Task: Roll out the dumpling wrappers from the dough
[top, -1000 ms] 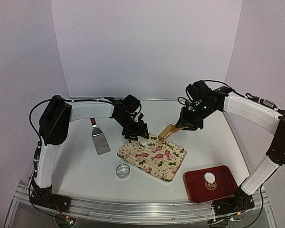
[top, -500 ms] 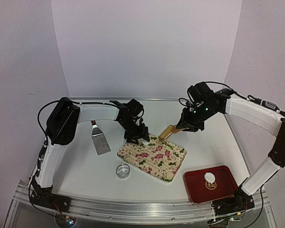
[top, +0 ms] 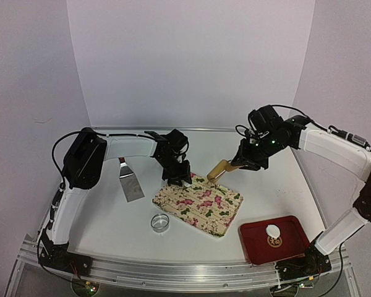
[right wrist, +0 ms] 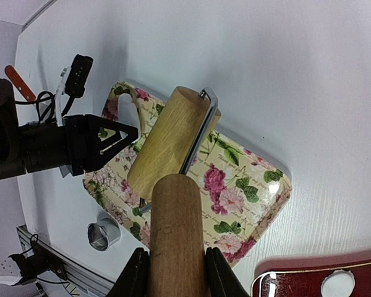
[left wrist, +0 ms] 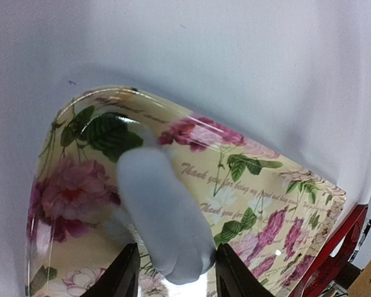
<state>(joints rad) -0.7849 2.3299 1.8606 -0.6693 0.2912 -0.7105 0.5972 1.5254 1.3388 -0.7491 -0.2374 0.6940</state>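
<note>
Wrapper (top: 272, 231): one disc on the red tray (top: 253, 247), right of the floral board (top: 204, 207).
Dough lump (left wrist: 164, 223): board's far-left corner, pinched by the left claw (top: 180, 180).
Right claw (top: 244, 162): clamped on the rolling pin (right wrist: 170, 139), over the board's far edge.
Risk: sticky dough could cling to the fingers and lift.

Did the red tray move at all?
No. The red tray stays put, same spot by the front rail and the flowered board.
</note>
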